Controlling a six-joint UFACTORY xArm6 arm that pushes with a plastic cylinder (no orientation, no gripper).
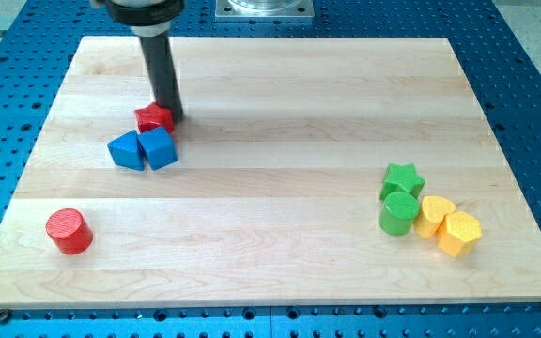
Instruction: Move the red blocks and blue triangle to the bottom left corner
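A small red block lies left of the board's middle, toward the view's top. My tip touches its right side. Just below it sit a blue triangle and a blue cube, side by side and touching. A red cylinder stands near the view's bottom left corner of the board.
At the view's right, a green star, a green cylinder, a yellow block and a yellow hexagon cluster together. The wooden board lies on a blue perforated table.
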